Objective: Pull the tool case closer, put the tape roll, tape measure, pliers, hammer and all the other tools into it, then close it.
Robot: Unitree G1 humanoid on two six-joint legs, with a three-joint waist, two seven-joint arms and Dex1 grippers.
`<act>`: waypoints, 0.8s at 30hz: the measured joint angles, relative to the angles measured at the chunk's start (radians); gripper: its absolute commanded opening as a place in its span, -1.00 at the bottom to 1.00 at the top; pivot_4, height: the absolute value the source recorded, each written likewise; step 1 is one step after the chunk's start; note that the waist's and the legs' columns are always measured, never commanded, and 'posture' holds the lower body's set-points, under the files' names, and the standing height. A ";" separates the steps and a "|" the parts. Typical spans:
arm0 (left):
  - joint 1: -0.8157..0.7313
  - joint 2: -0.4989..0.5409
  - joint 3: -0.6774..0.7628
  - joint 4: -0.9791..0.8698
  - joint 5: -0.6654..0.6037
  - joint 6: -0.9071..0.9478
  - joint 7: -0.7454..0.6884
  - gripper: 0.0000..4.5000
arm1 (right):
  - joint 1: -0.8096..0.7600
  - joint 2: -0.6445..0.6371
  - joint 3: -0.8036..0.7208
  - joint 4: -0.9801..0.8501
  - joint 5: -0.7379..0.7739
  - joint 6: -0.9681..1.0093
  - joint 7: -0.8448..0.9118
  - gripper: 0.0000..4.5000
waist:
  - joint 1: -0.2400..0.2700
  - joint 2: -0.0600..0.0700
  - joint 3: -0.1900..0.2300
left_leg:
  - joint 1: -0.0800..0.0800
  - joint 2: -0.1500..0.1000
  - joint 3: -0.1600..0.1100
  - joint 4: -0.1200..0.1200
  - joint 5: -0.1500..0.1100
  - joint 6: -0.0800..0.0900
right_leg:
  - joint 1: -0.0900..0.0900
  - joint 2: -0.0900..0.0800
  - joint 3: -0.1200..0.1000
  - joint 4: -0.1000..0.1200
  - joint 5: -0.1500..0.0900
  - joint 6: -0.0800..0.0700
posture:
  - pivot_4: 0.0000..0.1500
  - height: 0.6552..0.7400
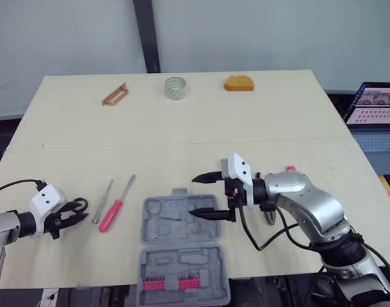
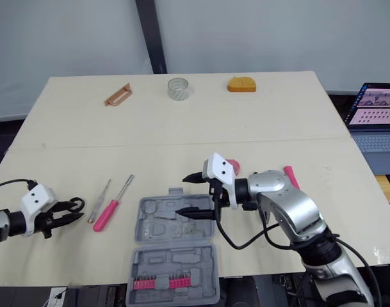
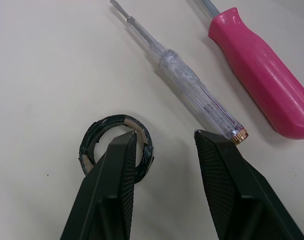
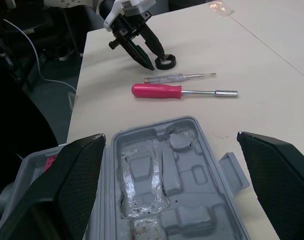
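ok so right arm and left arm are shiny silver shells with black joints. The right gripper and left gripper each have 2 tapered black fingers, textured inside, behind them a chunky white angular housing. Black cables loop off both wrists.

- Left gripper with jaws apart, low over the pale table.
- One fingertip on the rim of the black tape roll, lying flat.
- Other fingertip just beside the brass end of the clear-handled screwdriver.
- Pink-handled screwdriver alongside it, apart.
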 measured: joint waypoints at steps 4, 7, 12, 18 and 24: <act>0.000 0.000 0.000 0.001 0.000 -0.006 0.004 -0.44 | 0.001 0.000 0.000 0.000 0.000 0.000 -0.003 1.00 | 0.000 0.000 0.000 | 0.000 0.000 0.000 0.000 0.000 0.000 | 0.000 0.000 0.000 0.000 0.000 0.000 | 1.00 1.00; 0.000 0.000 0.000 0.001 0.000 -0.006 0.008 -0.44 | 0.001 0.000 0.000 0.001 0.000 0.000 -0.004 1.00 | 0.000 0.000 0.000 | 0.000 0.000 0.000 0.000 0.000 0.000 | 0.000 0.000 0.000 0.000 0.000 0.000 | 1.00 1.00; -0.002 0.000 0.000 0.004 0.000 -0.006 0.010 -0.44 | 0.001 0.000 0.000 0.006 0.000 0.000 -0.004 1.00 | 0.000 0.000 0.000 | 0.000 0.000 0.000 0.000 0.000 0.000 | 0.000 0.000 0.000 0.000 0.000 0.000 | 1.00 1.00; -0.011 0.000 -0.001 0.036 0.016 -0.020 0.033 -0.44 | 0.001 0.002 0.000 0.022 0.000 -0.001 -0.004 1.00 | 0.000 0.000 0.000 | 0.000 0.000 0.000 0.000 0.000 0.000 | 0.000 0.000 0.000 0.000 0.000 0.000 | 1.00 1.00; -0.044 -0.001 -0.014 0.071 0.036 -0.045 0.046 -0.44 | 0.001 0.007 0.000 0.028 -0.008 -0.001 -0.004 1.00 | 0.000 0.000 0.000 | 0.000 0.000 0.000 0.000 0.000 0.000 | 0.000 0.000 0.000 0.000 0.000 0.000 | 1.00 1.00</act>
